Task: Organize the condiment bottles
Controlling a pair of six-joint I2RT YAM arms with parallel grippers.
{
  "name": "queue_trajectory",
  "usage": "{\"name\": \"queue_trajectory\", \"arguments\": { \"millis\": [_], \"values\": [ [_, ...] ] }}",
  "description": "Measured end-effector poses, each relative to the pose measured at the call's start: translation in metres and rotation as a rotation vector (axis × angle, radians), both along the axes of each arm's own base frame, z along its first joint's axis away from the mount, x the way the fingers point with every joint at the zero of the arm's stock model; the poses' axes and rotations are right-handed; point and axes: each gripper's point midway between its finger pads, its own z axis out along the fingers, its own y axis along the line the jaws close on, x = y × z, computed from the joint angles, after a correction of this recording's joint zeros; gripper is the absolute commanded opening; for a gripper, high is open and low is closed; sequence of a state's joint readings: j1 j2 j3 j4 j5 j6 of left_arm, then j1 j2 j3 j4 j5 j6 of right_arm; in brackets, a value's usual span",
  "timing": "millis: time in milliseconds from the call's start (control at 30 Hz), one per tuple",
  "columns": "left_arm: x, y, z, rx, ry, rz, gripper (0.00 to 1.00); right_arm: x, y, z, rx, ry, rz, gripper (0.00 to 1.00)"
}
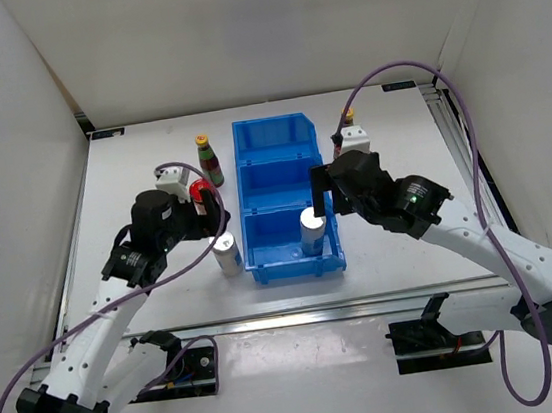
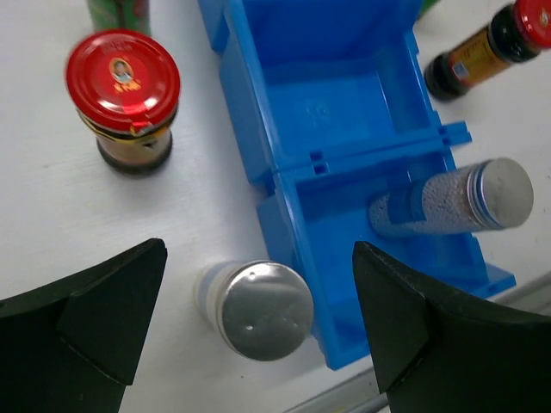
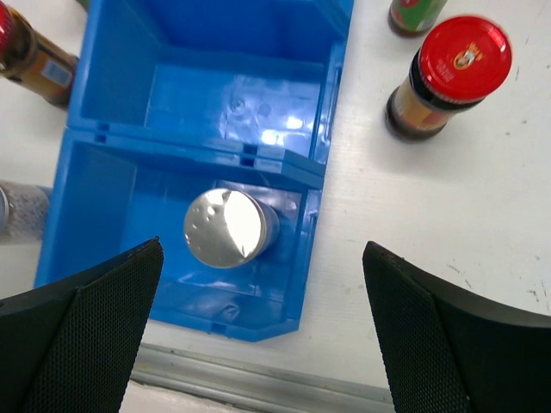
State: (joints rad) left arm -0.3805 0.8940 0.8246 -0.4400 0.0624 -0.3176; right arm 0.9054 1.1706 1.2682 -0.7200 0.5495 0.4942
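Left gripper (image 2: pixel 258 249) open, short of loose shaker (image 2: pixel 258 307), upright on table (image 2: pixel 52 215) just left of bin (image 2: pixel 245 120). Right gripper (image 3: pixel 263 248) open above binned shaker (image 3: pixel 228 226). Left arm nearer.

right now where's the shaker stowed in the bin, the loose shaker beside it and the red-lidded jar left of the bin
stowed shaker (image 3: pixel 225 227), right wrist view, its silver top
loose shaker (image 2: pixel 263 308), left wrist view, its silver top
red-lidded jar (image 2: pixel 123 75), left wrist view, its red lid

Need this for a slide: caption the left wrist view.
Open left gripper framing a silver-topped shaker beside the blue bin.
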Motion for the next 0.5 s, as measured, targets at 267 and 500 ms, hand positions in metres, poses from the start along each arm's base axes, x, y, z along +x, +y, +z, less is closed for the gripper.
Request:
{"name": "queue_trajectory", "arguments": {
  "millis": [267,500],
  "values": [
    [-0.013,-0.026,-0.029,0.017,0.115,-0.075,1.0,-0.006,0.003,-0.012,-0.01,0.039,0.03,1.0],
    [-0.024,-0.029,-0.08,0.13,0.295,-0.029,1.0,-0.007,0.004,-0.013,-0.009,0.042,0.039,1.0]
  ]
}}
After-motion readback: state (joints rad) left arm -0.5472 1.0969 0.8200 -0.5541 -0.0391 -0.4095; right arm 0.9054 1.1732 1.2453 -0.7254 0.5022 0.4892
